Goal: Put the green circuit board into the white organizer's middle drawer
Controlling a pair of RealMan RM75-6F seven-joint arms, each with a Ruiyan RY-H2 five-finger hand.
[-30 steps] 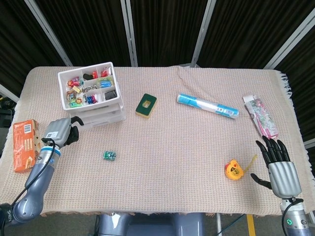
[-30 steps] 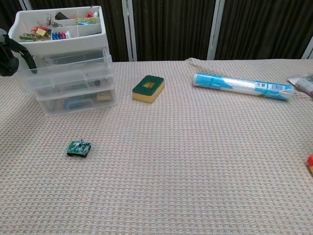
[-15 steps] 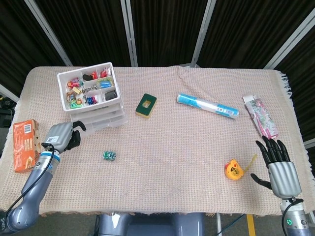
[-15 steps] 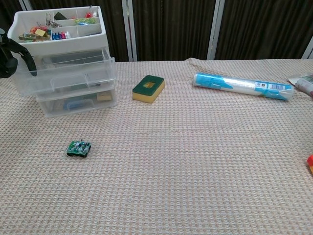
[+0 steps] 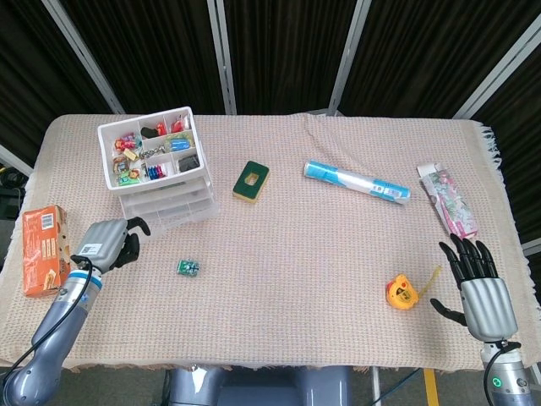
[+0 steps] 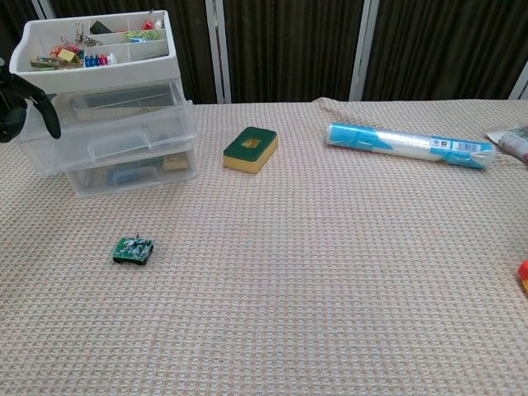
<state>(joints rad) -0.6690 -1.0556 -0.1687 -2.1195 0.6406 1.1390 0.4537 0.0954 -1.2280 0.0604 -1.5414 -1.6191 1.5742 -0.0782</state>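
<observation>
The small green circuit board [image 5: 188, 268] [image 6: 134, 249] lies flat on the cloth in front of the white organizer [image 5: 118, 167] [image 6: 99, 73]. The organizer's clear middle drawer [image 6: 115, 132] sticks out toward me, partly pulled. My left hand [image 5: 106, 244] [image 6: 15, 103] hooks its dark fingers [image 5: 138, 225] on the drawer's front left corner, left of the board. Far off at the table's near right corner, my right hand [image 5: 482, 286] rests with fingers spread and nothing in it.
A green-and-yellow sponge [image 5: 251, 182] lies right of the organizer, a blue-white tube [image 5: 357, 182] further right, a patterned packet [image 5: 446, 200] at the right edge. A yellow tape measure [image 5: 401, 293] sits near my right hand. An orange box [image 5: 42, 249] lies at the left edge.
My left hand has drawn back toward the near edge, and the middle drawer has slid out with it. The board and the right hand have not moved.
</observation>
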